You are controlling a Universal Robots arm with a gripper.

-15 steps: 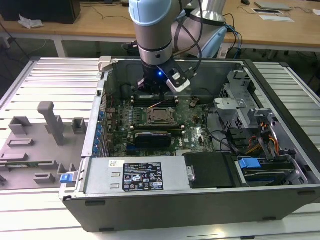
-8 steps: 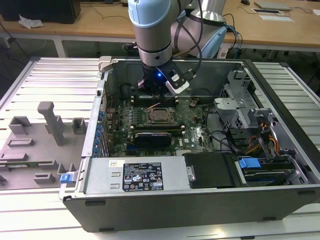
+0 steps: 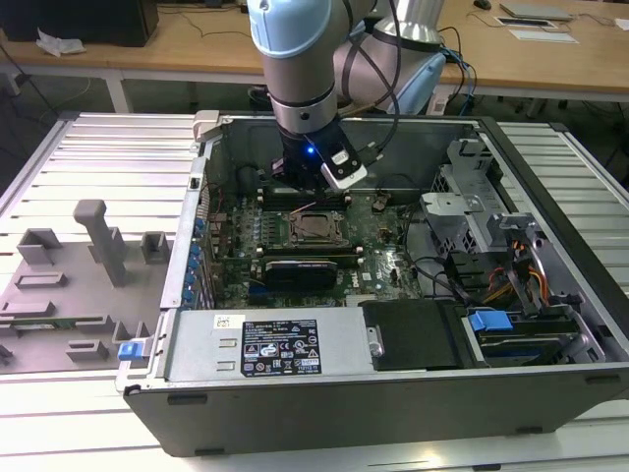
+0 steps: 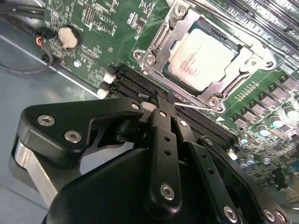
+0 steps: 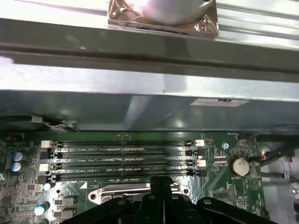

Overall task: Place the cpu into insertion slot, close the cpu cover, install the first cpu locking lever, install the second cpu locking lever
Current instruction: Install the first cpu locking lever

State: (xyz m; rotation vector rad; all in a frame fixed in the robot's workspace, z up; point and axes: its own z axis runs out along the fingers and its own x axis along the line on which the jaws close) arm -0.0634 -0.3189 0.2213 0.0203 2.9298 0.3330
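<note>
Bright, even room light from above fills the exterior view, and a small blue lamp (image 3: pixel 311 150) glows just above the gripper (image 3: pixel 298 185). In the second wrist view the chip (image 4: pixel 203 58) beyond the gripper glints pale, while the gripper's black body sits in shadow. In the first wrist view, white glare streaks the case wall (image 5: pixel 140 112) beyond the gripper.

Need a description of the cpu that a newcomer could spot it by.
Inside the open case, look at the middle of the green motherboard. The cpu sits there inside a silvery metal cover. It is the one flat, pale-grey square; its neighbours are long black slots.
</note>
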